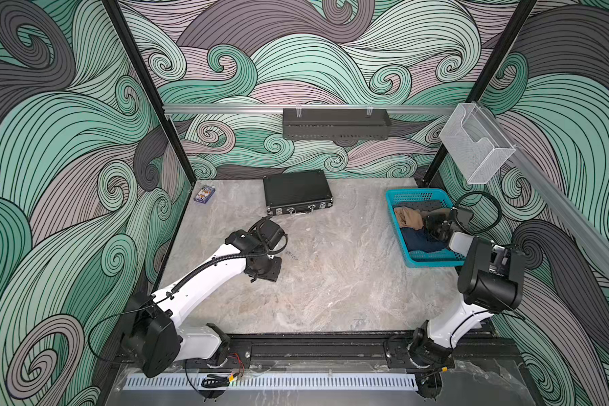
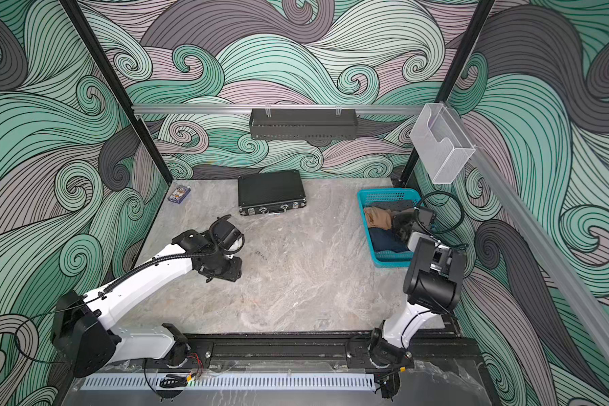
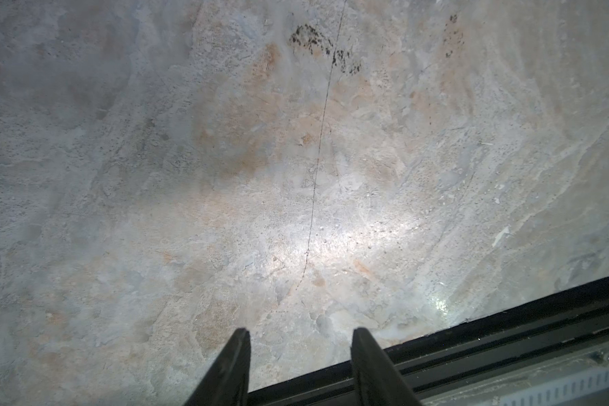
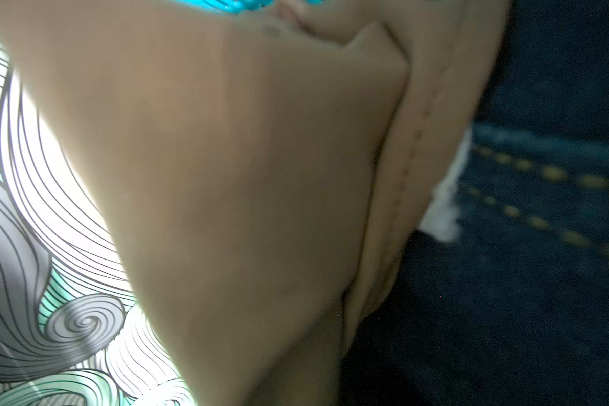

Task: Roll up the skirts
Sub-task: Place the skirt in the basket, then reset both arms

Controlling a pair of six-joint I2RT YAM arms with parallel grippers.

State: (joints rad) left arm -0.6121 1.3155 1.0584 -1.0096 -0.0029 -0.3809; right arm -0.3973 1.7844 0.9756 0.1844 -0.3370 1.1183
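While the right pincer (image 1: 436, 226) sits inside the teal plastic basket (image 1: 433, 261) at the right of a top view, its jaws hidden so I cannot tell if it grips, it should pinch only the crumpled tan-brown cloth skirt (image 1: 408, 217) lying there. That pinch should stay clear of the dark blue denim skirt (image 1: 419, 242) beside it. The left pincer (image 3: 301, 332) hangs released over the grey stone-patterned table (image 1: 331, 281), free to flatten the cloth.

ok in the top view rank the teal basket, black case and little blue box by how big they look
1. teal basket, largest
2. black case, somewhat smaller
3. little blue box, by far the smallest
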